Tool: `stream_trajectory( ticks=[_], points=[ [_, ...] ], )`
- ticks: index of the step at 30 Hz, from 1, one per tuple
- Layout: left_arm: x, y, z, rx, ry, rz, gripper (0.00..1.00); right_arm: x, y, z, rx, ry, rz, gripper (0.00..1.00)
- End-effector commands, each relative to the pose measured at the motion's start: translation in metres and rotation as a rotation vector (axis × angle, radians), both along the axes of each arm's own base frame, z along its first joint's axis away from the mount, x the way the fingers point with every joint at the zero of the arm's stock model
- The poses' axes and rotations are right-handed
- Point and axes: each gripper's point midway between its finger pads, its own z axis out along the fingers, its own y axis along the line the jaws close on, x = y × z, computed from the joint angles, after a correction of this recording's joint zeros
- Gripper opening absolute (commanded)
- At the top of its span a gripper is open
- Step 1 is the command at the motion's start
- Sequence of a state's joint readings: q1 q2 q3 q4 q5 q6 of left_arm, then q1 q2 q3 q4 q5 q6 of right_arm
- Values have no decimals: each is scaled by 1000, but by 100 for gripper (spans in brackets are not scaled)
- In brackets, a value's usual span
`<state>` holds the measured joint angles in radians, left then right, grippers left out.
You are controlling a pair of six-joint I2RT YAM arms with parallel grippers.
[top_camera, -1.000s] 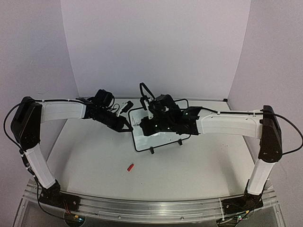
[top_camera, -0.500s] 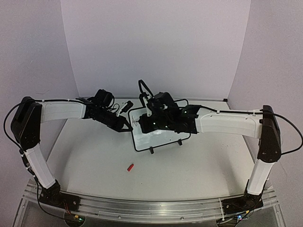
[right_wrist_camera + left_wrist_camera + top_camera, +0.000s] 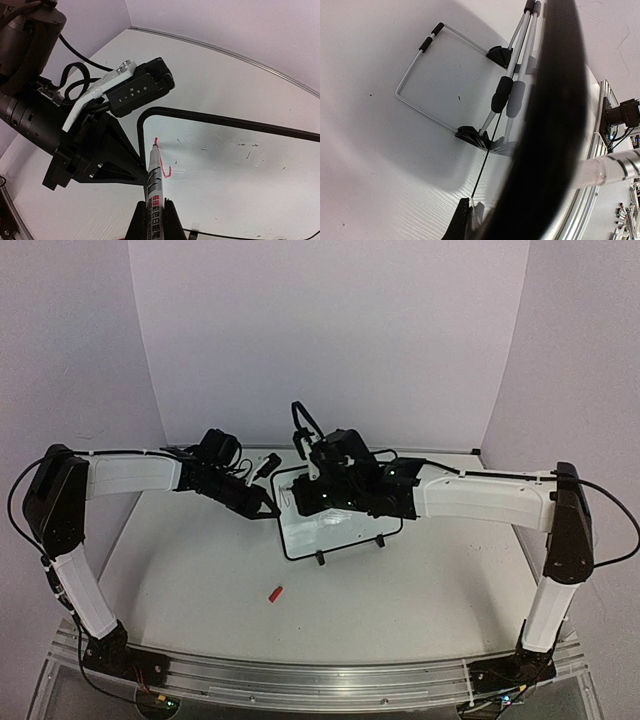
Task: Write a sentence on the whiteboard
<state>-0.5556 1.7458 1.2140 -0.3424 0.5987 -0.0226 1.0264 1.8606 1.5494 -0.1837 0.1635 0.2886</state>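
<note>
Whiteboard (image 3: 335,535) edge between left jaws

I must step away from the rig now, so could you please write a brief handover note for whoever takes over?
Left gripper: shut on the side frame of the small white rectangular whiteboard with thin black frame, on the white table.
Right gripper: shut on the slim white-barrelled red marker, tip near the board's corner beside the left gripper.
Done: marker uncapped, its small red cap lies on the table before the board; only the sentence's first short red strokes are written.
Left: the rest of the sentence.
</note>
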Motion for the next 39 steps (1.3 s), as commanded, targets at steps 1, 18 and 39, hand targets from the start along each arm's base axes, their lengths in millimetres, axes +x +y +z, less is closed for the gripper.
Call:
stream_trajectory(
  ticks=[1,18,39],
  points=[
    [5,0,13,-1,-37,2,0,2,-2,28,46,-48,-14,0],
    [5,1,12,6,-41,3,0,-8,-20,39,105,-56,-36,0],
    [5,0,13,5,-40,2,0,6,-14,13,37,-51,-75,0]
  ],
)
